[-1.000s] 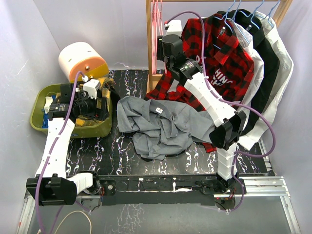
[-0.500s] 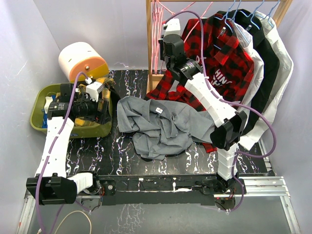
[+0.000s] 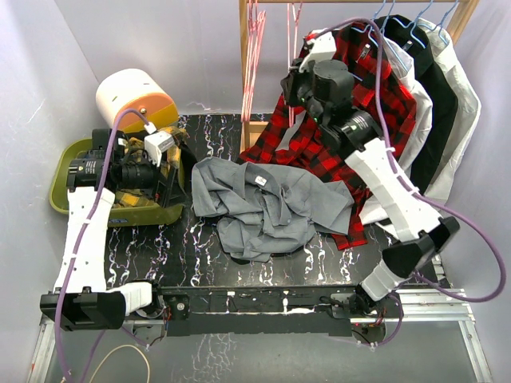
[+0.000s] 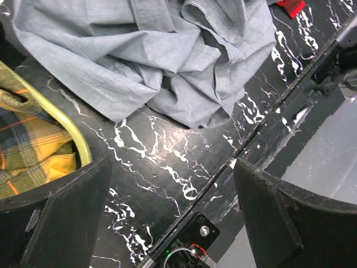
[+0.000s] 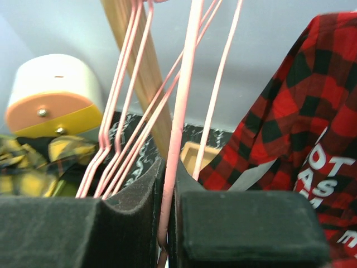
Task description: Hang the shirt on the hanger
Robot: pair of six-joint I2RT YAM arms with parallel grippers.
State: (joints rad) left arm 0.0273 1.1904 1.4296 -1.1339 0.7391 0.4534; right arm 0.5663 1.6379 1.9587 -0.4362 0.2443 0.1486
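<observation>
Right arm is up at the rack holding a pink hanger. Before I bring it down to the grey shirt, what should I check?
1. Right gripper shut on the hanger: ok, one pink wire is pinched between its pads.
2. Other pink hangers outside the jaws: ok, they pass beside one pad, not between the two.
3. Hanger unhooked above: cannot tell, its top is cut off in the wrist view and too small overhead.
4. Shirt spread for threading: not ok, it lies crumpled on the table.
5. Left gripper free to help: ok, open and empty above the table beside the shirt.
</observation>
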